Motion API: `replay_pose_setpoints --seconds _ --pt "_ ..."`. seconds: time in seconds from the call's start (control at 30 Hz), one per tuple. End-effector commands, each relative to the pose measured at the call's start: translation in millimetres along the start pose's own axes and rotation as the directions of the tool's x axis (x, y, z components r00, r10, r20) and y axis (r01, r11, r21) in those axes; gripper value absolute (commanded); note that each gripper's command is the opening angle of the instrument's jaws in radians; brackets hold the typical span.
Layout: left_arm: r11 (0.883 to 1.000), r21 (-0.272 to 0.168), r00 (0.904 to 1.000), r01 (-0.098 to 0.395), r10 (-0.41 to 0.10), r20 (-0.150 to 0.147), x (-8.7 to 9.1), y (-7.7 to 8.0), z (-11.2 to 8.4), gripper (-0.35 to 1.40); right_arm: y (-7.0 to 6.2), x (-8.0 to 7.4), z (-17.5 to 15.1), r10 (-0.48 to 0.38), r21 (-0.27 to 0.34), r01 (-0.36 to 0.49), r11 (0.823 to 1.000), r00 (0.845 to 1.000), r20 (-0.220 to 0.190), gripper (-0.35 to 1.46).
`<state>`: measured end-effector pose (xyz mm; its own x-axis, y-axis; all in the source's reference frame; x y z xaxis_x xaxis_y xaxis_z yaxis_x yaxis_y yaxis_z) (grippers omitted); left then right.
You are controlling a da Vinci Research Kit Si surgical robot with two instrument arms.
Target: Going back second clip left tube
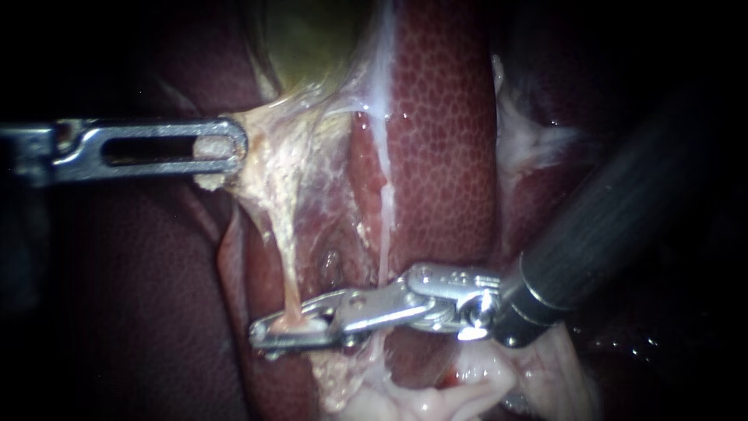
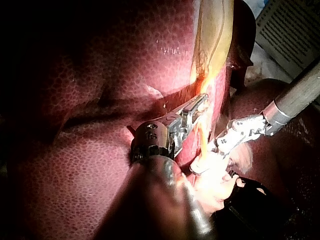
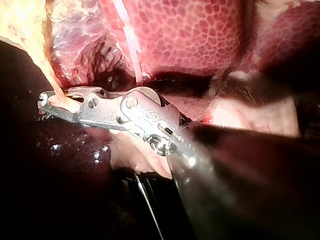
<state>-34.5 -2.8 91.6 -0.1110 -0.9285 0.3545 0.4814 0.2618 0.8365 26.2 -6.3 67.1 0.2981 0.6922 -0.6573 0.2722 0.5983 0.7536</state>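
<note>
The left tube is a pale strand running down from stretched tissue below the gallbladder. My right instrument comes in from the right, and its jaws lie across the tube's lower end, shut on it from two sides. In the right wrist view, pale tube fills the gap between these jaws. I cannot make out a clip. My left instrument comes in from the left, its slotted jaws shut on pale tissue beside the gallbladder and holding it taut. Both instruments show in the left wrist view: left, right.
Mottled red liver lies to the right of the dissected bed, and darker liver to the left. A thin white strand runs down beside the left tube. Pale loose tissue lies under the right instrument's wrist.
</note>
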Motion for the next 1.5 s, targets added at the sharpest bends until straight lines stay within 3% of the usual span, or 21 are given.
replay_pose_setpoints --seconds 0.03,0.27,0.3,0.4,0.5,0.6,0.97,1.23,1.5 --pt "1.000 -0.001 1.0000 0.000 0.000 0.001 0.0 0.0 0.0 -0.35 0.0 0.0 0.0 0.000 0.001 0.000 1.000 1.000 0.000 -0.35" --pt "1.000 -0.001 1.0000 0.000 0.000 0.001 0.0 0.0 0.0 -0.35 -0.2 0.3 0.2 -0.001 0.010 0.001 1.000 1.000 0.002 -0.35" --pt "1.000 -0.001 1.0000 0.000 0.000 0.001 0.0 0.0 0.0 -0.35 -0.2 0.4 0.4 -0.001 0.013 0.001 1.000 1.000 0.002 -0.07" --pt "1.000 -0.001 1.0000 0.000 0.000 0.001 0.0 0.0 0.0 -0.35 -0.1 0.8 0.8 -0.019 -0.009 0.019 1.000 1.000 -0.021 0.39" --pt "1.000 -0.001 1.0000 0.000 0.000 0.001 0.0 0.0 -0.1 -0.35 0.4 1.6 1.2 -0.046 -0.037 0.044 0.998 0.998 -0.051 0.56" --pt "1.000 -0.001 1.0000 0.000 0.000 0.001 0.0 -0.1 -0.1 -0.35 0.9 2.2 0.9 -0.077 -0.083 0.071 0.994 0.994 -0.076 0.60" --pt "1.000 -0.002 1.0000 0.000 0.000 0.001 0.0 -0.2 -0.2 -0.35 2.2 3.8 -5.4 -0.104 -0.126 0.093 0.988 0.991 -0.085 0.60" --pt "1.000 -0.001 1.0000 0.000 0.000 0.000 0.0 0.0 -0.3 -0.35 -0.3 5.5 -12.7 -0.130 -0.144 0.117 0.983 0.988 -0.086 0.60" --pt "1.000 -0.001 1.0000 -0.001 0.001 0.000 0.0 0.0 -0.1 -0.35 -4.3 8.8 -19.9 -0.159 -0.175 0.146 0.974 0.985 -0.063 0.60"
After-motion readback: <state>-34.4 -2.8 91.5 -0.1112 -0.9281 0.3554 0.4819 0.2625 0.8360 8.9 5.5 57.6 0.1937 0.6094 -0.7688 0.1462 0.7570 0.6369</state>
